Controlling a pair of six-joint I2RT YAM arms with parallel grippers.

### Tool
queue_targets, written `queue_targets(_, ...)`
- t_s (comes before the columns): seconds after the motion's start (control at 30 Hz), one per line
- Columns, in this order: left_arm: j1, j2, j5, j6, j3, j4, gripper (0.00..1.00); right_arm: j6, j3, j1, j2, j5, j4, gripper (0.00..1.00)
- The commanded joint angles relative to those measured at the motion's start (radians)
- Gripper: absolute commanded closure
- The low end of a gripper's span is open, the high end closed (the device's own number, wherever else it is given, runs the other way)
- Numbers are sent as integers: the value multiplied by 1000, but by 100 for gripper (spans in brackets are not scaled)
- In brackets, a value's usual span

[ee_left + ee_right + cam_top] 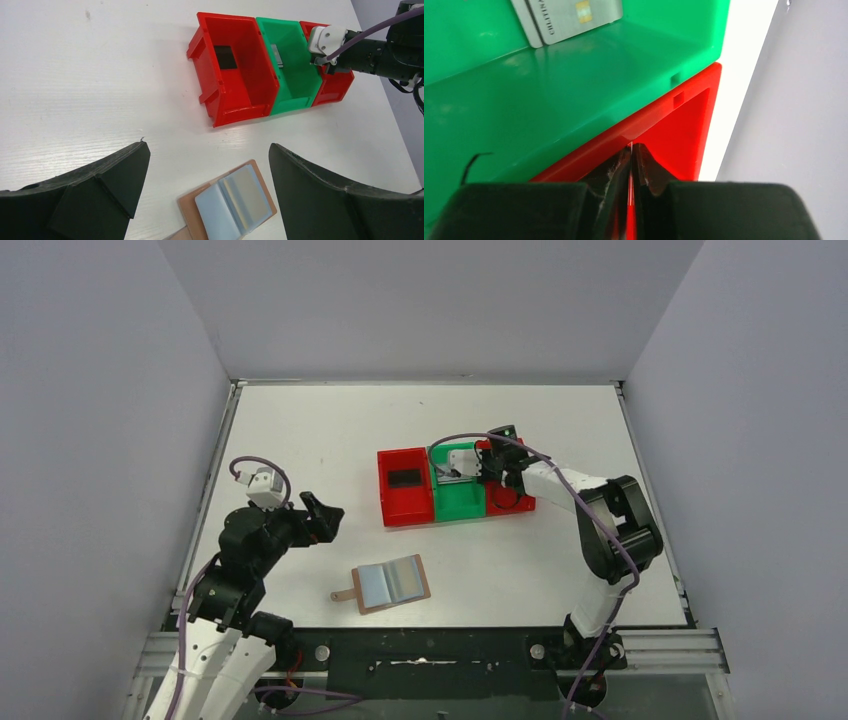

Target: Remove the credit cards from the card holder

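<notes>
The card holder (392,583) is lying open by the tabletop's (300,430) near edge. The left pincer (207,147) is hanging released nearby; the right pincer (631,150) is hovering clenched by the green bin (574,100) holding 2 silver cards (574,17).

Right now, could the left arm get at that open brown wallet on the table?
Probably yes. The left gripper hangs open close to the card holder, which lies spread open on the table with nothing between them. The right gripper is off at the bins, out of the way.
</notes>
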Motion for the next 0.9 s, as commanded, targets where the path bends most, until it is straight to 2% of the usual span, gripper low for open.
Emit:
queue_targets(0.0, 4, 4, -9, 14, 5, 46, 9, -16, 65, -8, 27, 5, 55, 93)
queue_targets(0.3, 5, 16, -10, 15, 3, 48, 9, -3, 72, -25, 47, -12, 31, 90)
queue_targets(0.43, 5, 18, -10, 15, 2, 48, 9, 6, 68, -29, 43, -25, 6, 86)
queue_targets(0.57, 5, 21, -10, 15, 1, 48, 9, 20, 64, -35, 33, -47, -2, 76)
queue_targets(0.87, 4, 26, -12, 15, 0, 48, 9, 76, 70, -48, -24, -95, -54, 71)
